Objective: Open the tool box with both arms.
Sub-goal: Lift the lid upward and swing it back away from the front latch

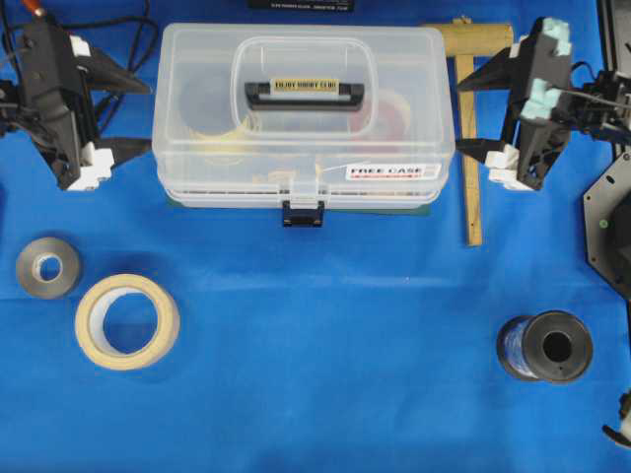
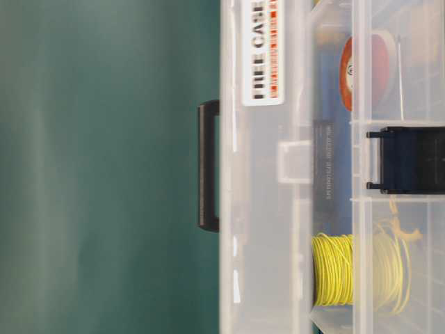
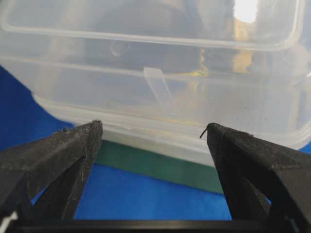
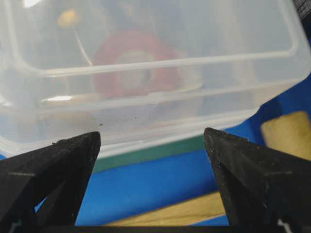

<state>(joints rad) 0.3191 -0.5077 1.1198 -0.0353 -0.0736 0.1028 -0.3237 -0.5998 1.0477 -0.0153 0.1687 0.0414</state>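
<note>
Seemingly at the lifting step, both end effectors, left and right, flank the partly open tool box, jaws spread and empty; next, raise its lid further.

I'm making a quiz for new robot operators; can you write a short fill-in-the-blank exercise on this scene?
1. The clear plastic tool box has its lid ____.
2. The left gripper and right gripper both stand ____.
3. The beige masking tape roll lies on a ____ cloth.
4. The red spool sits ____ the box.

Missing words: partly open; open; blue; inside
</note>
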